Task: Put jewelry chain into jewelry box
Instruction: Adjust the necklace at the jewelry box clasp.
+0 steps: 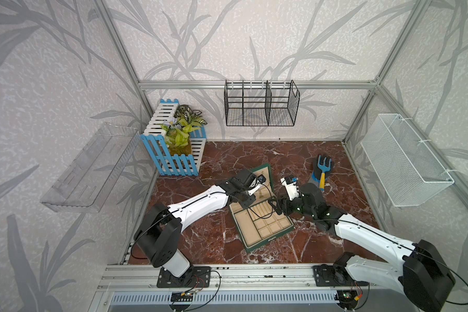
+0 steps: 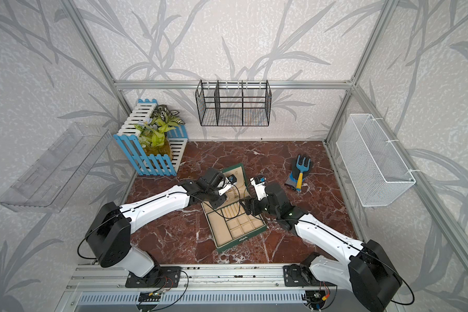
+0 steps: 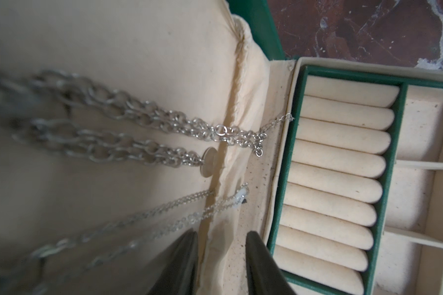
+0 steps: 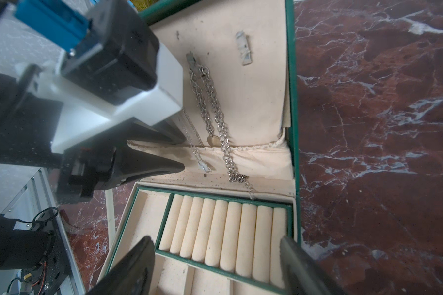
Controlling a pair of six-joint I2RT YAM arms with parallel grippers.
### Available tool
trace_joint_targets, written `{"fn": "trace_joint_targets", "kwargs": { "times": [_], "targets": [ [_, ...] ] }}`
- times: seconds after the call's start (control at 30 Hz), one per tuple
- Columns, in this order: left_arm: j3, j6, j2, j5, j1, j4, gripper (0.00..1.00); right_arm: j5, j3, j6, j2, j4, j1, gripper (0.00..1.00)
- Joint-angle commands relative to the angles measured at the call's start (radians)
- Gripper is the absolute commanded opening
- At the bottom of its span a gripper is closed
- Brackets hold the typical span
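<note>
Open jewelry box [image 1: 270,239], dark green with cream lining, set askew near the middle of the red marble bench [image 1: 254,156], its lid raised toward the far edge. The jewelry chain [image 4: 215,102] is in the box's lid. It hangs doubled from a small hook [image 4: 191,57] and drapes over the gathered pocket [image 4: 261,155]. Its loose tail reaches the hinge strip just beside the ring rolls [image 3: 343,158]. A thin necklace [image 3: 164,214] hangs next to it on the side of the left end effector [image 3: 221,235]. That end effector is at the foot of the lid, its fingers a little apart with the pocket's hem between them; neither chain is in the gap. The right end effector [image 4: 215,240] hovers over the ring rolls, fingers wide apart and holding nothing. A blue garden fork [image 1: 322,167] lies on a glove [image 1: 315,177] toward the bench's right edge.
</note>
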Motion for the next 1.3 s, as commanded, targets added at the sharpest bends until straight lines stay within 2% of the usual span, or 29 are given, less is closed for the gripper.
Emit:
{"fn": "trace_joint_targets", "kwargs": {
  "times": [0.0, 0.3, 0.43, 0.57, 0.77, 0.87, 1.03, 1.27],
  "targets": [
    [0.039, 0.02, 0.018, -0.03, 0.006, 0.024, 0.31, -0.02, 0.017, 0.013, 0.017, 0.023, -0.001, 0.79],
    [0.034, 0.023, 0.031, -0.015, 0.013, 0.011, 0.17, -0.036, 0.032, 0.032, 0.059, 0.056, 0.003, 0.79],
    [0.032, 0.023, 0.035, -0.016, 0.014, 0.009, 0.15, -0.042, 0.038, 0.032, 0.068, 0.056, 0.006, 0.79],
    [0.029, 0.02, 0.044, -0.014, 0.016, -0.004, 0.18, -0.042, 0.04, 0.033, 0.067, 0.056, 0.009, 0.79],
    [0.017, 0.017, 0.049, 0.0, 0.016, -0.011, 0.17, -0.036, 0.035, 0.036, 0.065, 0.058, 0.012, 0.79],
    [0.016, 0.018, 0.046, -0.008, 0.016, -0.004, 0.14, -0.036, 0.035, 0.034, 0.065, 0.057, 0.013, 0.79],
    [0.014, 0.014, 0.03, -0.019, 0.016, 0.009, 0.01, -0.031, 0.035, 0.036, 0.06, 0.056, 0.014, 0.79],
    [-0.052, 0.0, -0.05, 0.068, 0.019, 0.089, 0.0, 0.031, 0.089, 0.092, 0.095, 0.027, 0.05, 0.76]
  ]
}}
